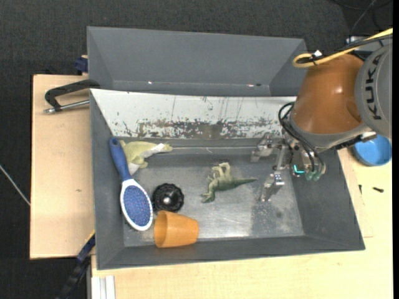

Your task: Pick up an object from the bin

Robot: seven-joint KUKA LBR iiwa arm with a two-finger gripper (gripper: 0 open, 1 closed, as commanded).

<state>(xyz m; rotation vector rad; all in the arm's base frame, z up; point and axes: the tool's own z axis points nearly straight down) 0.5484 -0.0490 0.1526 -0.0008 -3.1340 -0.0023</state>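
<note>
My gripper [275, 174] hangs low over the right part of the bin floor, under the arm's orange cover. Nothing shows in its grasp. Just to its left lies a small green toy dinosaur [221, 181], its tail pointing toward the gripper and stopping a short way from it.
At the bin's left a blue hairbrush [131, 195] lies lengthwise, with a pale yellow soft toy [142, 150] by its handle. A black round knob-like thing [168, 195] sits beside the brush head. An orange cup [175, 229] lies on its side at the front wall.
</note>
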